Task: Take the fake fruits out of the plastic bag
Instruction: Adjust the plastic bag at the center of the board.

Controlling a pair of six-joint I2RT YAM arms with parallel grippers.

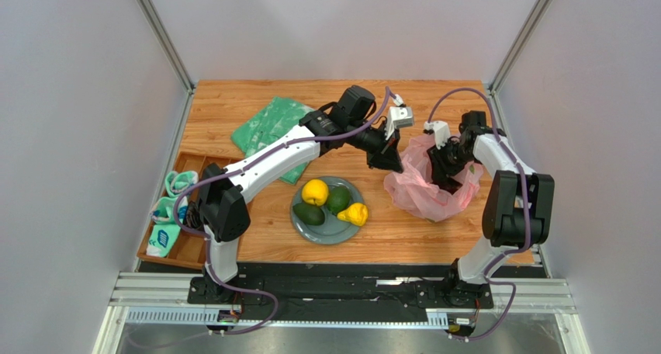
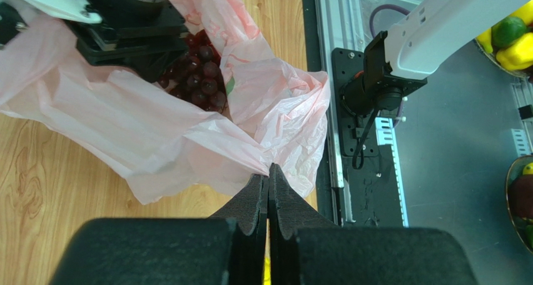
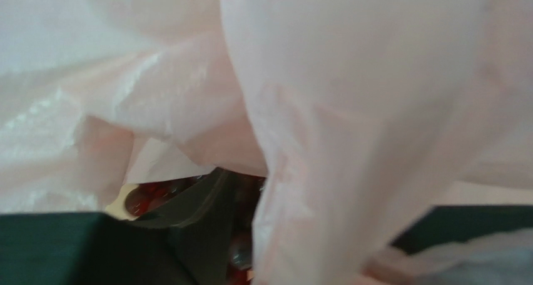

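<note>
The left gripper (image 2: 269, 182) is fully closed, pinching the plastic bag (image 2: 125, 129) rim. The right gripper (image 1: 444, 166) is inside the bag, jaws partly open; the grape bunch (image 2: 203, 79) lies just beside its jaws.

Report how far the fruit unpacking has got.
Done: the citrus, two avocados and the yellow lumpy fruit lie on the grey plate. In hand: the left gripper is shut on the pink bag at its edge, while the right gripper reaches inside at the grape bunch; whether it grips yet is unclear. Left: the grape bunch, the only fruit seen in the bag, must come out.
</note>
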